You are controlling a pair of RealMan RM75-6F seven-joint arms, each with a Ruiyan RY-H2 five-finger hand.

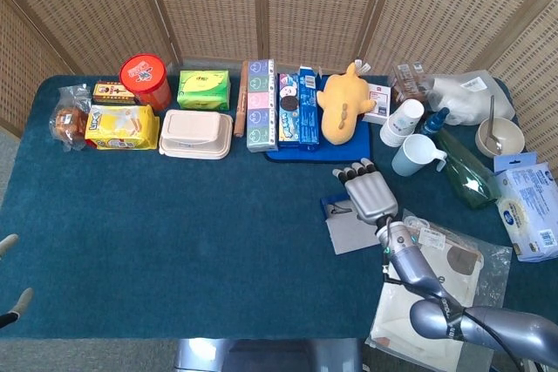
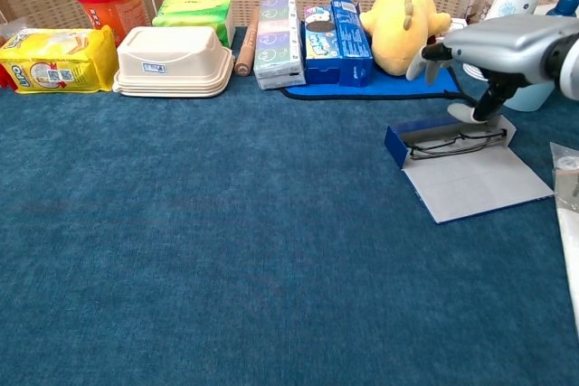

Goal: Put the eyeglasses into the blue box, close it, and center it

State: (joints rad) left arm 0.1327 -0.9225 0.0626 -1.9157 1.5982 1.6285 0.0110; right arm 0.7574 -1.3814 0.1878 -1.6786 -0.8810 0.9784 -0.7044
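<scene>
Hovering right hand [image 2: 507, 47] above eyeglasses [image 2: 457, 142]

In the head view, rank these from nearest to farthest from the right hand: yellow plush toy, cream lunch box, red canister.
Measured from the right hand:
1. Yellow plush toy, just behind the hand, on the blue mat at the back of the table.
2. Cream lunch box, well off to the hand's left, in the back row.
3. Red canister, farthest, back-left corner area.

Partly hidden box, hand cut off at frame edge

In the head view the right hand [image 1: 367, 194] covers part of the blue box [image 1: 335, 208] and the eyeglasses inside; in the chest view the picture's right edge crops the hand.
</scene>
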